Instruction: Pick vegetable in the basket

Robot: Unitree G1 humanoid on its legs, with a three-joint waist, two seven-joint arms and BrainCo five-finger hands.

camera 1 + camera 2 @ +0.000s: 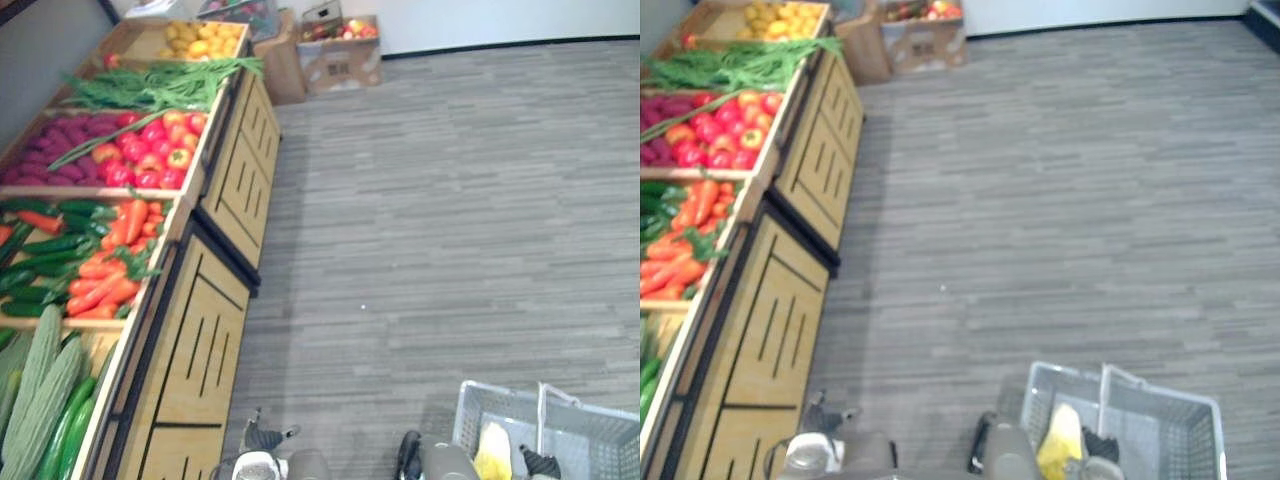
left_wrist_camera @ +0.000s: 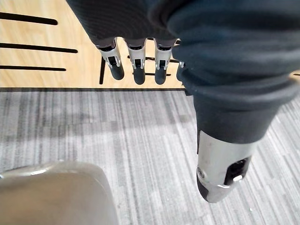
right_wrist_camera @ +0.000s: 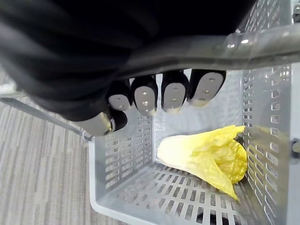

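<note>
**A:** Left eye view first. Where is the vegetable?

**B:** A pale yellow cabbage (image 1: 493,452) lies in the grey basket (image 1: 500,393), low on the robot's right. It is well apart from the wooden surface (image 1: 200,340) on its left, which carries crates of carrots (image 1: 105,275), cucumbers (image 1: 40,255) and red produce (image 1: 150,150).

**A:** And the right eye view?

**B:** The same layout. A grey striped floor (image 1: 1060,180) runs open to cardboard boxes (image 1: 910,40) by the far wall, so there is plenty of room to move along the crates.

**A:** Left wrist view?

**B:** The left hand (image 2: 138,65) hangs with its fingers straight and holds nothing, just off the surface's slotted front panel. I'd judge it is kept free to do the picking, being the arm nearer the crates.

**A:** Right wrist view?

**B:** The right hand (image 3: 173,96) has its fingers curled round the handle (image 3: 262,40), so the basket hangs under it. The cabbage rests on the perforated bottom, against one wall. Carrying the basket on the far side probably keeps it out of the reaching arm's way.
</note>
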